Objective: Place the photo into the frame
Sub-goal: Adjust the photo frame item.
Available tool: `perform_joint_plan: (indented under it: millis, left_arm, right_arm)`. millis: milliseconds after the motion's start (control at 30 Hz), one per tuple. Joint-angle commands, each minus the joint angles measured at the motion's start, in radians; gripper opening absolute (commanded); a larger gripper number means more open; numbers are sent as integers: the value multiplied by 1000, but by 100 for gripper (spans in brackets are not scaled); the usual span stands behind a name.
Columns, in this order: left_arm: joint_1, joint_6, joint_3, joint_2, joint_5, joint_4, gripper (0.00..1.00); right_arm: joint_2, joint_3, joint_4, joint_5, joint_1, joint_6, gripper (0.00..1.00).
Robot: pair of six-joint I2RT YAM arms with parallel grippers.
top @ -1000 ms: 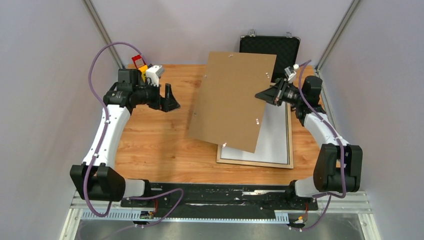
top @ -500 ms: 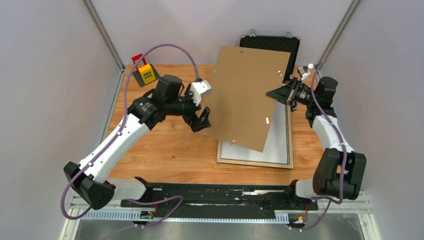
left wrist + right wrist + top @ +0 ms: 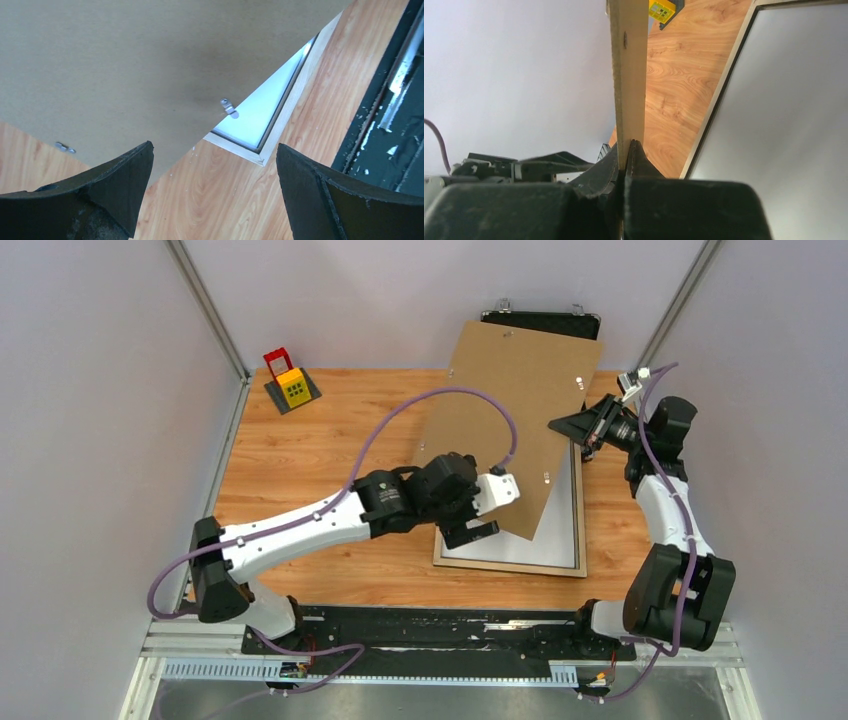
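The frame (image 3: 510, 565), pale wood rails, lies flat on the table at centre right; a white pane (image 3: 555, 520) fills its opening. The photo's printed face is hidden from view. A brown backing board (image 3: 510, 420) stands tilted over the frame's far half, and my right gripper (image 3: 582, 430) is shut on its right edge. In the right wrist view the fingertips (image 3: 629, 145) pinch the board (image 3: 629, 75) edge-on beside the frame rail (image 3: 719, 100). My left gripper (image 3: 470, 532) hangs open over the frame's near-left corner (image 3: 260, 155), above the board's low corner (image 3: 125, 65), with nothing between its fingers (image 3: 215, 147).
A black case (image 3: 540, 325) stands at the back behind the board. A small red and yellow block toy (image 3: 290, 385) sits at the far left corner. The black base rail (image 3: 395, 100) runs along the near edge. Grey walls close in both sides.
My left arm has swung from the far left across the table to the frame's near-left corner. The right gripper has carried the board back and to the right, uncovering more of the pane.
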Motion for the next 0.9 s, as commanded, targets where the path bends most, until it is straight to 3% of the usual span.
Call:
perform_joint_plan:
  millis: [0, 267, 500, 867]
  left_arm:
    - [-68, 33, 48, 47, -202, 68, 100]
    - [-125, 52, 57, 111, -282, 100, 100]
    - [-137, 115, -13, 137, -400, 237, 100]
    - [-138, 108, -7, 182, -381, 227, 100]
  right_arm:
    - [-47, 40, 26, -18, -23, 1, 0]
    - [-45, 38, 31, -25, -30, 12, 0]
    - [-48, 32, 39, -27, -31, 21, 0]
    - [-44, 34, 39, -31, -31, 26, 0]
